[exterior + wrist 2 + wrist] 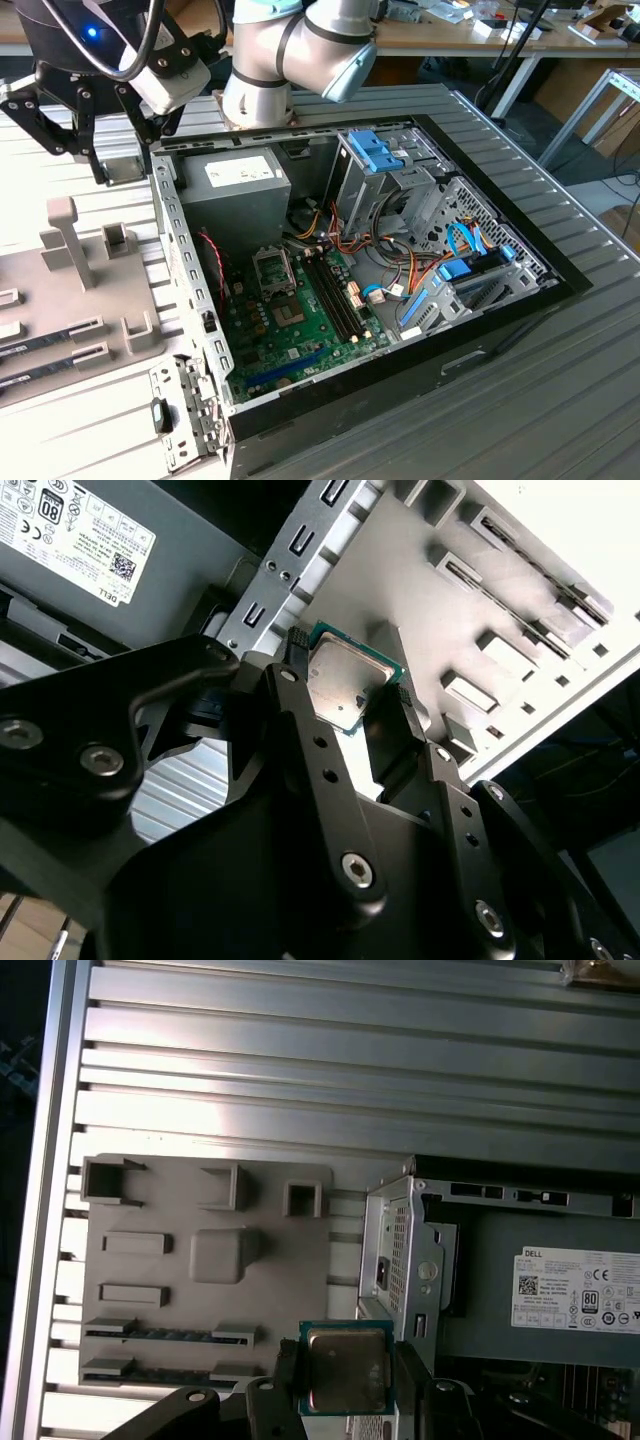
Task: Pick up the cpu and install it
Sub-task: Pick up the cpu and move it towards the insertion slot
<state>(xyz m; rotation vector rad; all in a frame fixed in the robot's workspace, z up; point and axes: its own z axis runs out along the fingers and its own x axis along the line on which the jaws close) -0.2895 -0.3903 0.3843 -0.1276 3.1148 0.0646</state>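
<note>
One wide table of ribbed grey metal (560, 380) carries everything. On it lies an open computer case (190, 300), on its side, so the inside faces up. Behind the case, in the exterior view, rises the pale grey robot arm (300, 50), and it bends toward the exterior view's right.

Beside the case, on the exterior view's left, lies a grey fixture plate (60, 290) with blocks and slots; in the first wrist view it is seen from above (210, 1260). Two long narrow sticks (50, 345) lie in its slots.

Inside the case, the grey power supply (245, 185) sits at the far corner, and the green motherboard (300, 340) covers the floor next to it. On the motherboard, near the power supply, is the square socket (273, 268) with its metal frame.

The black gripper (345, 680) hangs in the air above the border between the fixture plate and the corner of the case, well apart from the socket. Its two fingers (310, 750) are pressed against opposite edges of the cpu (345, 690), so the hand is clamped on it. The cpu touches neither the plate nor the case. In both wrist views its silvery top plate faces the camera, and the green edge shows around it (345, 1368).
</note>
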